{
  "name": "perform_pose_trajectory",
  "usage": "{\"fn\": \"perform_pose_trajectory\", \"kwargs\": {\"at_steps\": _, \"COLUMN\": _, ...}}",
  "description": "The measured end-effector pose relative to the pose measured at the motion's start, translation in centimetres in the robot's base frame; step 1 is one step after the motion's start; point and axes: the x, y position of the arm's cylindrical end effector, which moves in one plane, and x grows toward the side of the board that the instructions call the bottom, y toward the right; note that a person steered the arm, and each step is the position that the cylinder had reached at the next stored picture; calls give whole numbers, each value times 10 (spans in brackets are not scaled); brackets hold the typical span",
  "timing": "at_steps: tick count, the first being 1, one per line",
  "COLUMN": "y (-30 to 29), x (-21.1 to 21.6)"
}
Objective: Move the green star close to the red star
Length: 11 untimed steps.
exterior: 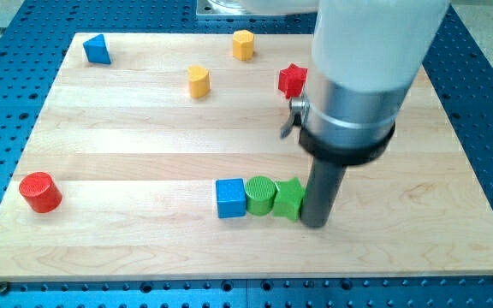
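Note:
The green star (288,198) lies on the wooden board (144,248) at lower middle, at the right end of a tight row with a green cylinder (260,195) and a blue cube (230,198). The red star (293,80) sits near the view's top, well above that row. My tip (315,224) stands right against the green star's right side. The arm's wide grey body hangs above it and hides the board behind.
A yellow block (198,81) and another yellow block (243,44) sit at upper middle. A blue triangle (97,50) is at top left. A red cylinder (40,192) is at far left. Blue perforated table surrounds the board.

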Motion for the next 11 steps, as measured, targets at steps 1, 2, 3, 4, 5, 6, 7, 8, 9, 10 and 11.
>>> {"fn": "perform_pose_trajectory", "kwargs": {"at_steps": 1, "y": 17, "x": -36}}
{"fn": "perform_pose_trajectory", "kwargs": {"at_steps": 2, "y": 22, "x": -20}}
{"fn": "perform_pose_trajectory", "kwargs": {"at_steps": 3, "y": 25, "x": 44}}
{"fn": "perform_pose_trajectory", "kwargs": {"at_steps": 4, "y": -17, "x": 47}}
{"fn": "perform_pose_trajectory", "kwargs": {"at_steps": 5, "y": -7, "x": -16}}
{"fn": "perform_pose_trajectory", "kwargs": {"at_steps": 6, "y": -4, "x": -41}}
{"fn": "perform_pose_trajectory", "kwargs": {"at_steps": 7, "y": -7, "x": 32}}
{"fn": "perform_pose_trajectory", "kwargs": {"at_steps": 8, "y": -42, "x": -14}}
{"fn": "perform_pose_trajectory", "kwargs": {"at_steps": 9, "y": -23, "x": -95}}
{"fn": "perform_pose_trajectory", "kwargs": {"at_steps": 10, "y": -5, "x": -152}}
{"fn": "perform_pose_trajectory", "kwargs": {"at_steps": 11, "y": -1, "x": -153}}
